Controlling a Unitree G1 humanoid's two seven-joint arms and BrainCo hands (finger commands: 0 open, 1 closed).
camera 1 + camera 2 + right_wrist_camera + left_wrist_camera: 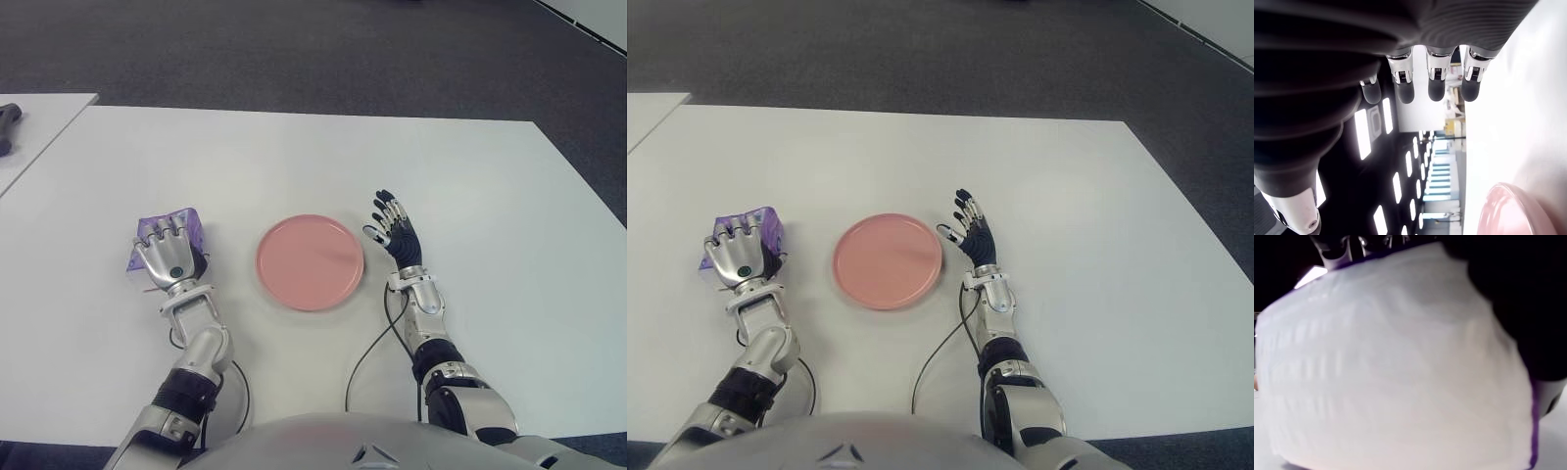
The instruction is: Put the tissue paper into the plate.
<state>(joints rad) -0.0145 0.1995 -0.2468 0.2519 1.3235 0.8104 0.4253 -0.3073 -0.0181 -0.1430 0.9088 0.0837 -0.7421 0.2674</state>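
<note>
A purple-wrapped pack of tissue paper (186,227) lies on the white table to the left of the pink plate (311,261). My left hand (167,251) sits on top of the pack with its fingers curled over it. In the left wrist view the pack's white face (1396,367) fills the picture, pressed against the palm. My right hand (394,229) stands just right of the plate, fingers spread and holding nothing; its fingertips (1436,90) show open in the right wrist view, with the plate's rim (1508,205) beside them.
The white table (294,157) stretches wide behind the plate. A second white table (39,122) stands at the far left with a dark object (8,125) on it. Dark carpet lies beyond. Cables (367,352) trail from both wrists near the front edge.
</note>
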